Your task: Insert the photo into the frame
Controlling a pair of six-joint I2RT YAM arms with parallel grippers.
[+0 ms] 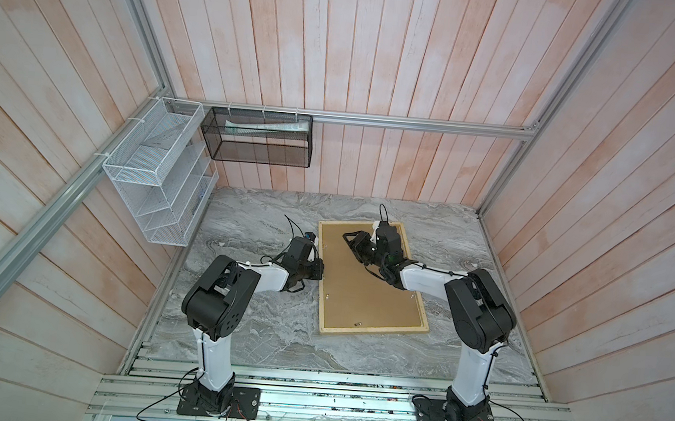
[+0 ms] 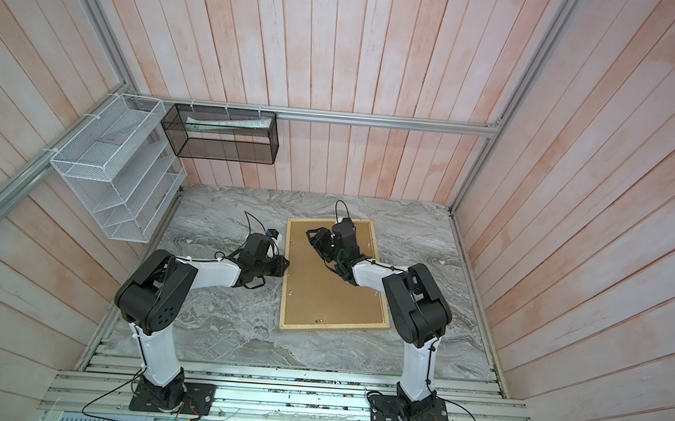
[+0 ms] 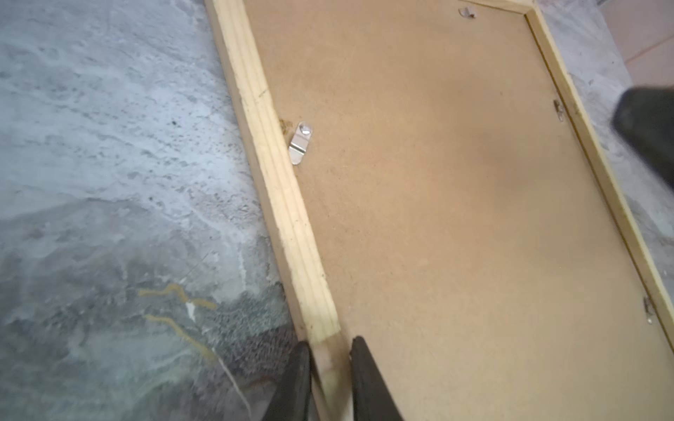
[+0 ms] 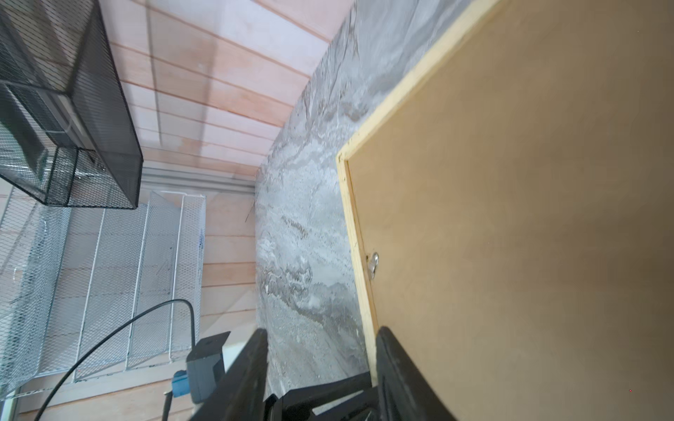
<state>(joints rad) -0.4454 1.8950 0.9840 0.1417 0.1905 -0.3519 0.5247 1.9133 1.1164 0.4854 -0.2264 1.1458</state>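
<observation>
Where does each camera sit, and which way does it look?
Top views: side by side high above the arm bases, looking down at the table; left arm and right arm show whole.
Left wrist: on the left arm, looking along the frame; left gripper grips its rail.
Right wrist: on the right arm, facing the black basket; right gripper open.
Shared: all show the frame.
</observation>
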